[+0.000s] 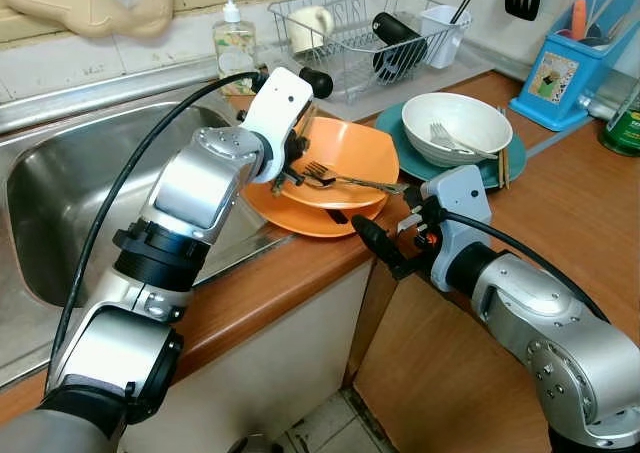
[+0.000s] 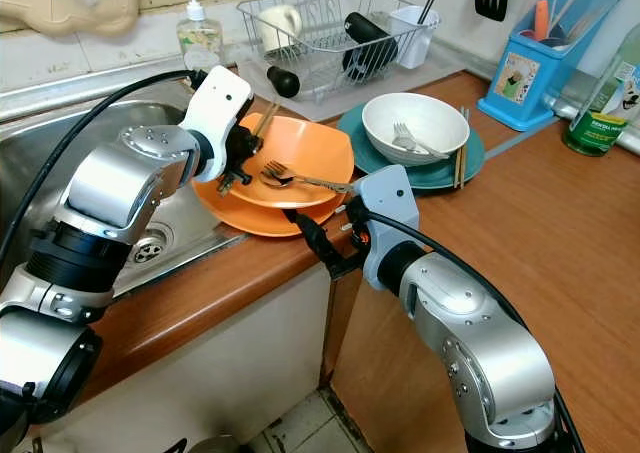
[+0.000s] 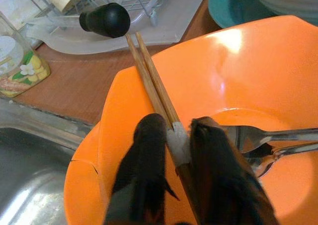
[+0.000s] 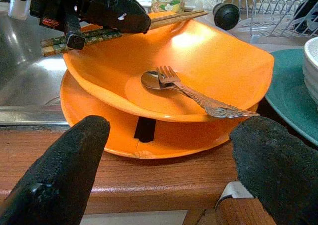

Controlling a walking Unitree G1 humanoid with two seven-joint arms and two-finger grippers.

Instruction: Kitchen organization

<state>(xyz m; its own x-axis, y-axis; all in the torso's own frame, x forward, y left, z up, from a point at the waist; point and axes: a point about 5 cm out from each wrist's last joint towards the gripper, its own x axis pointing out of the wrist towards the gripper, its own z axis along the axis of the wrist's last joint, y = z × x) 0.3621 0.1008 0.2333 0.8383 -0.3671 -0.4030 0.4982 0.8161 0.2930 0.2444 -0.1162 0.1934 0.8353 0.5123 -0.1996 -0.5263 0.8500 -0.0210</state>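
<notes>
Two orange plates [image 1: 355, 153] are stacked at the counter edge beside the sink. A fork and a spoon [image 4: 198, 93] lie in the upper one. My left gripper [image 3: 171, 123] hovers over that plate's sink-side rim, shut on a pair of wooden chopsticks [image 3: 149, 81] that point toward the dish rack. In front of the plates, above the counter's edge, my right gripper [image 4: 171, 135] is open with nothing between its fingers. Behind the plates, a white bowl [image 1: 455, 123] holding a fork sits on a teal plate [image 1: 395, 138].
Steel sink [image 1: 60, 193] to the left. A wire dish rack [image 1: 350, 33] with cups stands at the back, with a soap bottle [image 1: 233, 43] beside it. A blue utensil holder [image 1: 565, 73] and a green bottle [image 2: 605, 93] are at the right. More chopsticks [image 1: 503, 163] lie on the teal plate's rim.
</notes>
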